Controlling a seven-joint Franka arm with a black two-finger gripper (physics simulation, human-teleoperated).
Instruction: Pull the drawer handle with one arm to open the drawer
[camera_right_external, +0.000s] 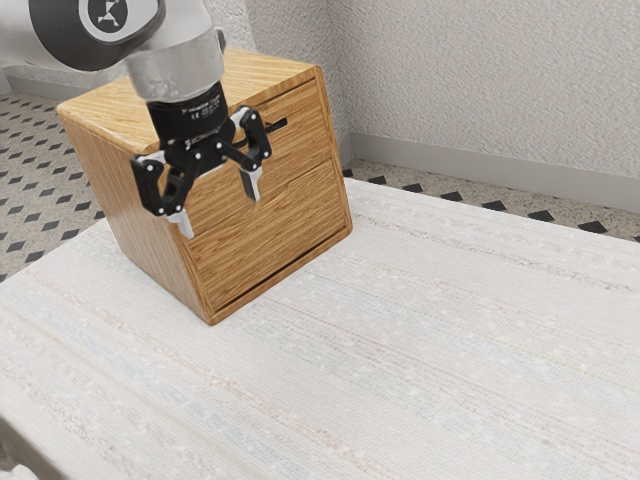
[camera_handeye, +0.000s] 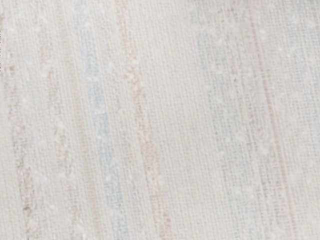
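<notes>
Gripper (camera_right_external: 221, 209) fingers spread wide, gripping nothing, in front of upper drawer (camera_right_external: 303, 115), beside black handle (camera_right_external: 277, 125).

The tool (camera_right_external: 220, 210) hangs above the table (camera_right_external: 450, 340), just in front of the cabinet (camera_right_external: 120, 112) that stands on it. Behind the tool is the upper drawer (camera_right_external: 305, 112), with its handle (camera_right_external: 276, 125) close beside the tool. The lower drawer (camera_right_external: 275, 230) lies behind and below the tool.
</notes>
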